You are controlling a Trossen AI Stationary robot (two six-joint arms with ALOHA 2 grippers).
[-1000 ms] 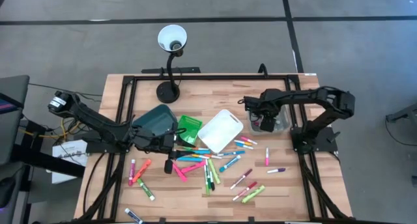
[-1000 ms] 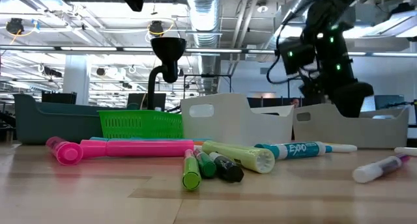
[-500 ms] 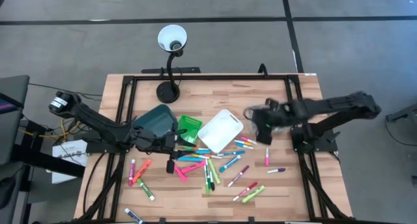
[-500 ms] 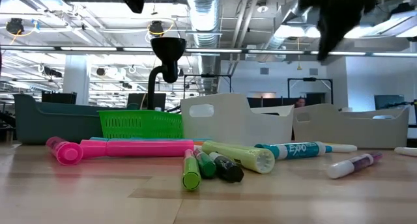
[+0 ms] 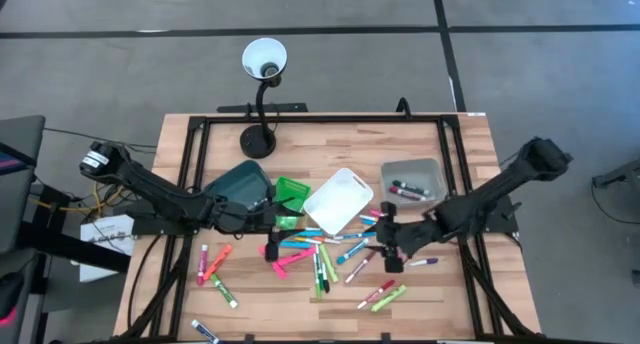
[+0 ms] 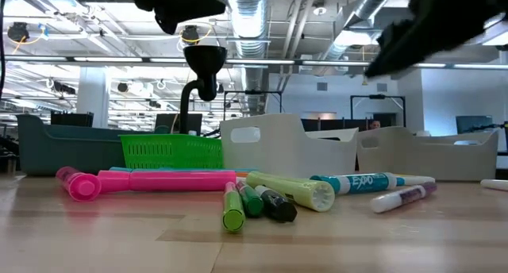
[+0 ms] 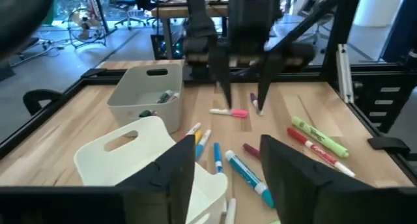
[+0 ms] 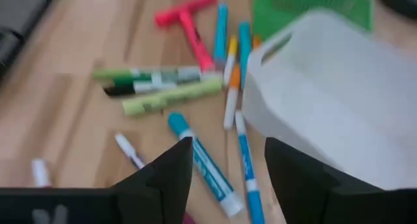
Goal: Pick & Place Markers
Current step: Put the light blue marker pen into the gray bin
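Note:
Markers in pink, green, blue, orange and purple lie scattered flat on the wooden table, and a few lie in the grey bin. My right gripper is open and hangs over the spread, near the white bin. In its wrist view a blue marker lies on the table ahead of the fingers. The left wrist view shows my right gripper's fingers pointing down beside a pink marker. My left gripper is open by the green bin, level above the table.
A dark teal bin sits at the left of the row of bins. A black gooseneck lamp stands at the far edge. A black frame rail borders the table. Bare wood lies along the near edge.
My right gripper has swung from over the grey bin toward the near edge and the table's left, rising over the markers. A white-and-purple marker has slid toward the table's left. My left gripper has edged slightly toward the right.

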